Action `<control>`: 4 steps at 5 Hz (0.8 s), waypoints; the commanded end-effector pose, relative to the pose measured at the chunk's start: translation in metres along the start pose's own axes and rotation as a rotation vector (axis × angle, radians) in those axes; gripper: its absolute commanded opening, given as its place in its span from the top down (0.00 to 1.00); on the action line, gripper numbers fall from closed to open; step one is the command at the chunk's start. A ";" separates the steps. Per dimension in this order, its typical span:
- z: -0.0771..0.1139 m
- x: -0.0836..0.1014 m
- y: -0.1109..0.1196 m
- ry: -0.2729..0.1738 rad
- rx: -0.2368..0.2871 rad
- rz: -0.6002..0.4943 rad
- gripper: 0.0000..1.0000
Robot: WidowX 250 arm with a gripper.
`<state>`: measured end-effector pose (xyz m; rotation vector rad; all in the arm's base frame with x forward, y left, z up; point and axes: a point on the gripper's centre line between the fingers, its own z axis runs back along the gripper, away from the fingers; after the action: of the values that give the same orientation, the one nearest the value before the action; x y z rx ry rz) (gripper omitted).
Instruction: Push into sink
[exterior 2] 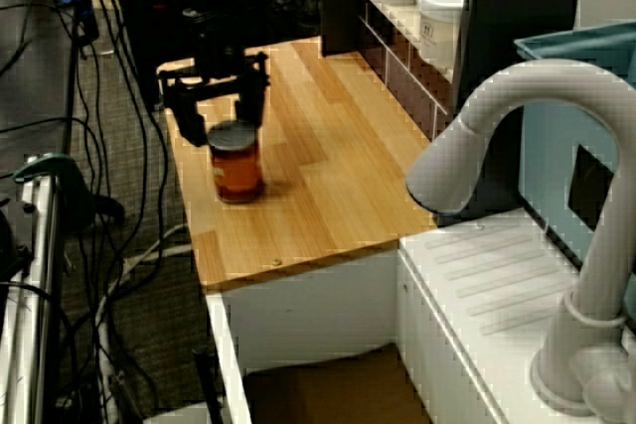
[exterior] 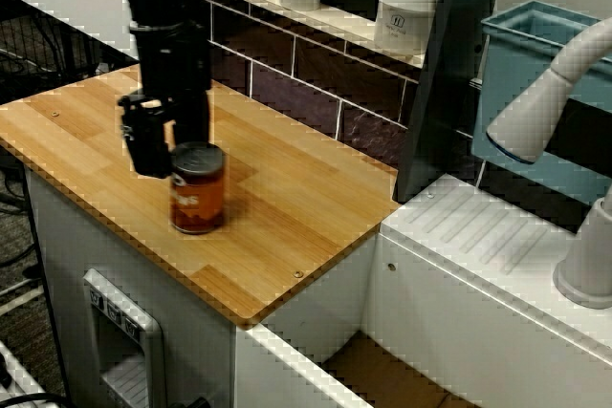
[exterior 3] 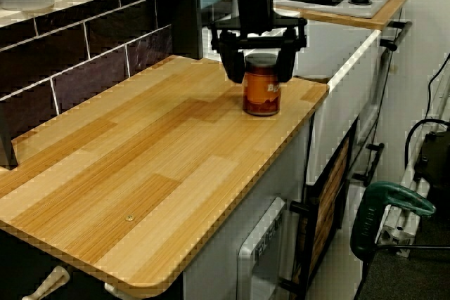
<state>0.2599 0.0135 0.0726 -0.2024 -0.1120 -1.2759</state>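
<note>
The sink (exterior: 382, 375) sits low past the end of the wood counter (exterior: 287, 198). The gripper (exterior 3: 259, 61) is open wide around the top of the can (exterior: 197, 188), near the sink. A high push could tip the can.

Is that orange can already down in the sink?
No, the can stands upright on the wooden counter, with the gripper around its top, and the sink lies beyond the counter's edge.
</note>
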 end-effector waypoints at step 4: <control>-0.049 0.101 -0.009 -0.107 -0.070 -0.130 0.00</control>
<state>0.2828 -0.0905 0.0320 -0.3548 -0.1400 -1.3928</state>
